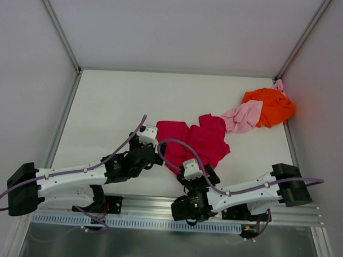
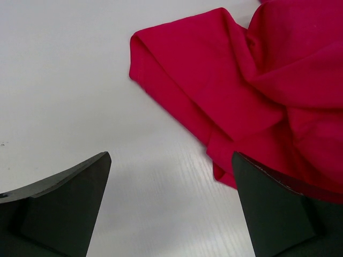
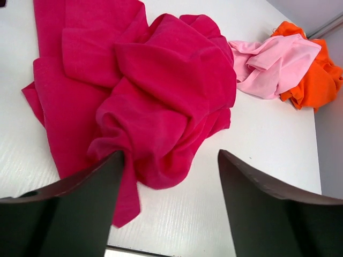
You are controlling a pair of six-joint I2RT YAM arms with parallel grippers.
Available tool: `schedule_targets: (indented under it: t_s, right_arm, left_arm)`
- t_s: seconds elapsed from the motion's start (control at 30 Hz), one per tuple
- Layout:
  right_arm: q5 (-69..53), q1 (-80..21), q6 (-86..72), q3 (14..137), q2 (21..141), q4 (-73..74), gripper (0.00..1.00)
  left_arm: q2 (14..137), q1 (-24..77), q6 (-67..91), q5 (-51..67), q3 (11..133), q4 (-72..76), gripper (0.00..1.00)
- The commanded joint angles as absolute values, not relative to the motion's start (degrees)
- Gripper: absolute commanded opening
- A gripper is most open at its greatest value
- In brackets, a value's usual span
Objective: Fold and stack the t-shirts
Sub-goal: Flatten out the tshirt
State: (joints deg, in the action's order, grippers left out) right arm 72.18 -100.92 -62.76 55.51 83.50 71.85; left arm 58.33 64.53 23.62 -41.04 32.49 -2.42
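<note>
Crimson t-shirt (image 1: 196, 142) crumpled | right gripper (image 3: 170, 153) parted beside it | left gripper (image 2: 170, 155) wide

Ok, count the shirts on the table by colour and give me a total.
Red shirt: 1
Orange shirt: 1
Pink shirt: 1
Total: 3
</note>
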Motion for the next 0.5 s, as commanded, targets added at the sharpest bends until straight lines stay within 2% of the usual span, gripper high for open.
schedule_targets:
  t_s: [0.0,0.1,0.23,0.3,0.4,0.47]
  right_arm:
    - [76.1,-101.1,-63.1,59.8,82.6,73.9,0.79]
    - [77.8,-97.9,-59.7,61.0,81.9,73.2,0.84]
    - [79.3,-86.4,-57.9,62.6,83.6,71.8,0.84]
    - [80.1,-82.4,-55.8,63.5,83.1,66.4,0.83]
    - [78.4,-68.6,-45.0,65.5,83.0,57.6,0.83]
    - [74.6,-62.9,-38.0,67.3,84.9,48.6,0.82]
  left_arm:
    - [59.0,65.0,25.1,-43.0,34.9,-1.8,0.99]
    - [58.8,65.0,25.3,-43.2,34.9,-1.7,0.99]
    - [58.9,65.0,25.8,-43.3,34.8,-1.8,0.99]
    - [59.1,64.9,26.1,-43.3,34.9,-1.9,0.99]
    - [59.5,65.0,26.5,-43.9,35.0,-2.2,0.99]
    - [60.0,64.9,26.9,-44.1,35.2,-2.4,0.99]
